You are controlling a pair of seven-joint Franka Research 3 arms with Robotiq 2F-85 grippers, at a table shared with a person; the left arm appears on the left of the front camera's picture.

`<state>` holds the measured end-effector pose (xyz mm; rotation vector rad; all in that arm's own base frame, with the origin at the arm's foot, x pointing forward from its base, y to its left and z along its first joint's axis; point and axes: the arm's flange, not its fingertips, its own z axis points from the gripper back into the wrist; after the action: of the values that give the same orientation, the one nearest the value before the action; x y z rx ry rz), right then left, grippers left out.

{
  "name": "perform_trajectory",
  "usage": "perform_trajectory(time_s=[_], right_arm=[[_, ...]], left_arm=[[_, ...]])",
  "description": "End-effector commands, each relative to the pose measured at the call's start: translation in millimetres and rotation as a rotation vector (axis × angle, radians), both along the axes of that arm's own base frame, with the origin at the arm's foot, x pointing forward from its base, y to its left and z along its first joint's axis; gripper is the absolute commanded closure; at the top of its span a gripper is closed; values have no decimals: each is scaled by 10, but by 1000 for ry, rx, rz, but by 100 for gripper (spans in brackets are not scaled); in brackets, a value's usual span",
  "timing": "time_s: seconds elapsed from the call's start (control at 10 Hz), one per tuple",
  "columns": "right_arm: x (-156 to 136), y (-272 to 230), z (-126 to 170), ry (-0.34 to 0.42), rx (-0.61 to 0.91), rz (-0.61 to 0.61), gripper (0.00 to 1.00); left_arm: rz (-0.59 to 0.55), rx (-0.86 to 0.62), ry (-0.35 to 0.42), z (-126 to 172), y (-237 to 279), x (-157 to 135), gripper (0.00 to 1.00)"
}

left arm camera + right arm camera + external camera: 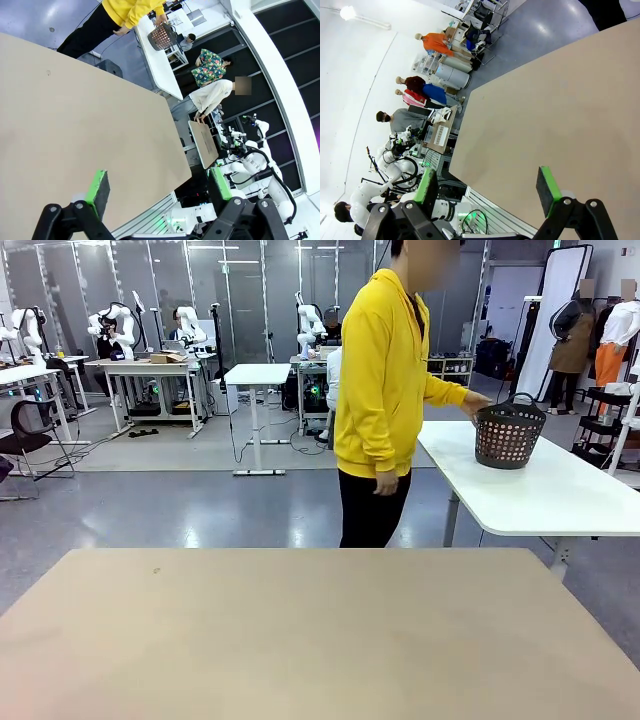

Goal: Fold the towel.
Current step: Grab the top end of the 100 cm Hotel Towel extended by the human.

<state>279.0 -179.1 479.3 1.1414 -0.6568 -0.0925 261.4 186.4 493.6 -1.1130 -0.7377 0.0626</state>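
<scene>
In the front view, the black basket (492, 426) was seen at the upper right of the frame, set on a white table (560, 495), with its rim touched by the person's hand (476, 406). Pale pink, apparently the towel (507, 440), was glimpsed through the basket's holes. The tan table (320, 640) was spread across the lower half. In the wrist views, the left gripper (159, 186) and the right gripper (486, 189) were held wide open at the bottom edge, nothing being gripped by either.
</scene>
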Motion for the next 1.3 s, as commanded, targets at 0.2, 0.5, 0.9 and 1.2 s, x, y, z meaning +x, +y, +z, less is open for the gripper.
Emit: perform_trajectory(time_s=[0.2,0.5,0.9,1.2], right_arm=[[-2,-5,1,-2,4,-1,0],[-2,-5,1,-2,4,-1,0],[-2,-5,1,-2,4,-1,0],[-2,-5,1,-2,4,-1,0]], left_arm=[[-3,-1,0,5,-6,4,0],[-3,-1,0,5,-6,4,0],[-3,-1,0,5,-6,4,0],[-3,-1,0,5,-6,4,0]])
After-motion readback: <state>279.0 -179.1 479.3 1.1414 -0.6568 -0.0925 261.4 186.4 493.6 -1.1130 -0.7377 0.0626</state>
